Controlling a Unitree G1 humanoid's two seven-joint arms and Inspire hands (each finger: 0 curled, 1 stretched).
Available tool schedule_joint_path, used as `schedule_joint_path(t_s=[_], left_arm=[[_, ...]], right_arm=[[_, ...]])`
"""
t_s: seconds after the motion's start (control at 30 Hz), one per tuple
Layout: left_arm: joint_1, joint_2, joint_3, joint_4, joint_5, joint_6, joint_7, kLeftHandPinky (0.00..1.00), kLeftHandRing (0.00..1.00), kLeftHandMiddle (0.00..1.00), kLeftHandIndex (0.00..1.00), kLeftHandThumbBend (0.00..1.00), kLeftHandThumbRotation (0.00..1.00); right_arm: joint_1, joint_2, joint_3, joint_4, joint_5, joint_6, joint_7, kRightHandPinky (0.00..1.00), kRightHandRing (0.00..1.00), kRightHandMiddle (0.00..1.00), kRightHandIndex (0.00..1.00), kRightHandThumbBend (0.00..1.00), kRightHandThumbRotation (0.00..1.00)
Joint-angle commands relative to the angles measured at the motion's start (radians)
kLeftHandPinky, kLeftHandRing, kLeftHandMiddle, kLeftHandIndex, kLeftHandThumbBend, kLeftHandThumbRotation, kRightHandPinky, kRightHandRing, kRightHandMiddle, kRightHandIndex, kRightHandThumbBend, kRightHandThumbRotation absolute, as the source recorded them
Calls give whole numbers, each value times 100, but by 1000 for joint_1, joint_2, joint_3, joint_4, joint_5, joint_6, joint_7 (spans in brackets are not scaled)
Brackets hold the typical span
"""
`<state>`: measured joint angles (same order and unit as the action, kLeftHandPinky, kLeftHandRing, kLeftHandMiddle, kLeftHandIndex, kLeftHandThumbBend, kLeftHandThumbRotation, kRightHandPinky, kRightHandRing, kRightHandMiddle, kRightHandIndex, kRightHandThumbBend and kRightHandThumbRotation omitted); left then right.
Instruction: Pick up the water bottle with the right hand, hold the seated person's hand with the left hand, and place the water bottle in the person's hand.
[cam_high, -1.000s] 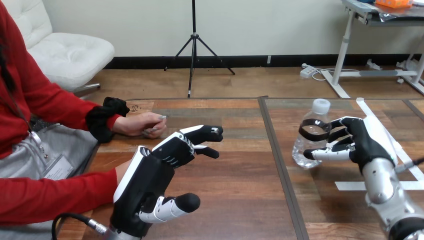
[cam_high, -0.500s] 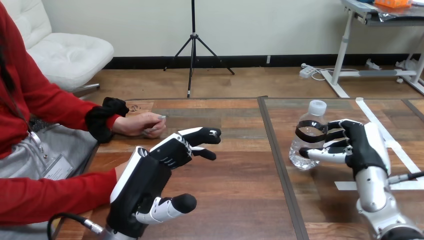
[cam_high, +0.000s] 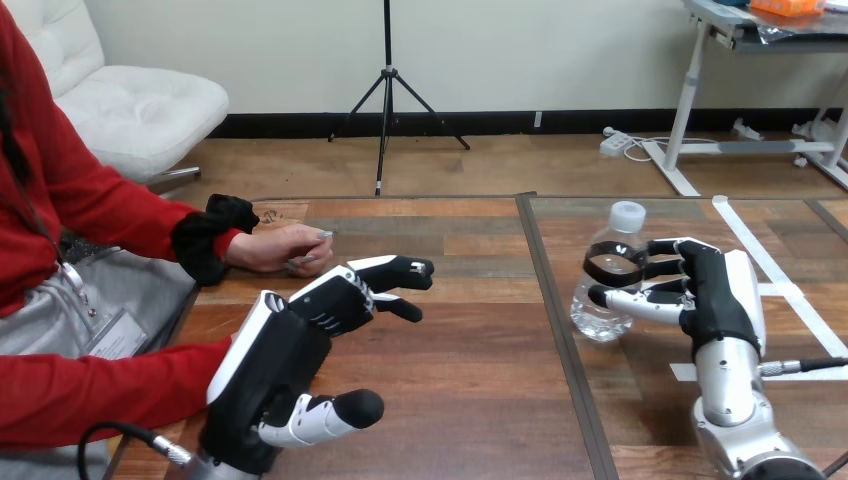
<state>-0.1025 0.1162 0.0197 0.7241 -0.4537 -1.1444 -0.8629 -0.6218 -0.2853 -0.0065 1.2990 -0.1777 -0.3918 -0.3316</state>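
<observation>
A clear water bottle (cam_high: 600, 305) with a white cap stands upright right of the table's middle seam. My right hand (cam_high: 715, 295) is shut on it, fingers curled round its upper body and thumb across its front. My left hand (cam_high: 275, 360) hovers open over the table's near left part, fingers spread and pointing right. The person's hand at the view's left (cam_high: 285, 248) rests loosely closed on the table beyond my left hand, apart from it. A red sleeve (cam_high: 110, 390) reaches in behind my left hand; that hand is hidden.
White tape strips (cam_high: 775, 290) cross the table's right part beside my right arm. A dark seam (cam_high: 553, 300) divides the table. Bare wood (cam_high: 470, 340) lies between my two hands.
My right hand has drawn leftward with the bottle in its grasp, and its fingers have closed further round it. My left hand has shifted slightly toward the near left.
</observation>
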Motion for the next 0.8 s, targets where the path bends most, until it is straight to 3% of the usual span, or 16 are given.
schedule_joint_path(t_s=[0.0, 0.17, 0.27, 0.67, 0.77], left_arm=[[-9, 16, 15, -55, 11, 8, 20, 65, 77, 78, 74, 95, 65], [-10, 21, 21, -45, 12, -15, 23, 65, 76, 78, 74, 94, 65], [-2, 29, 16, -62, 7, 15, 23, 65, 76, 78, 74, 94, 65], [-3, 32, 17, -63, 8, 9, 31, 64, 75, 77, 74, 92, 65], [-3, 31, 17, -63, 15, 8, 37, 64, 75, 77, 74, 93, 65]], right_arm=[[-22, 24, -28, -44, 26, -40, -13, 38, 47, 57, 61, 87, 0], [-14, 33, -35, -43, 34, -60, -8, 37, 45, 56, 60, 85, 0], [-13, 39, -37, -41, 35, -56, -10, 36, 45, 56, 60, 84, 0], [2, 61, -70, -35, 57, -80, 5, 34, 42, 55, 58, 84, 0], [6, 62, -64, -37, 52, -81, -2, 34, 42, 55, 58, 84, 0]])
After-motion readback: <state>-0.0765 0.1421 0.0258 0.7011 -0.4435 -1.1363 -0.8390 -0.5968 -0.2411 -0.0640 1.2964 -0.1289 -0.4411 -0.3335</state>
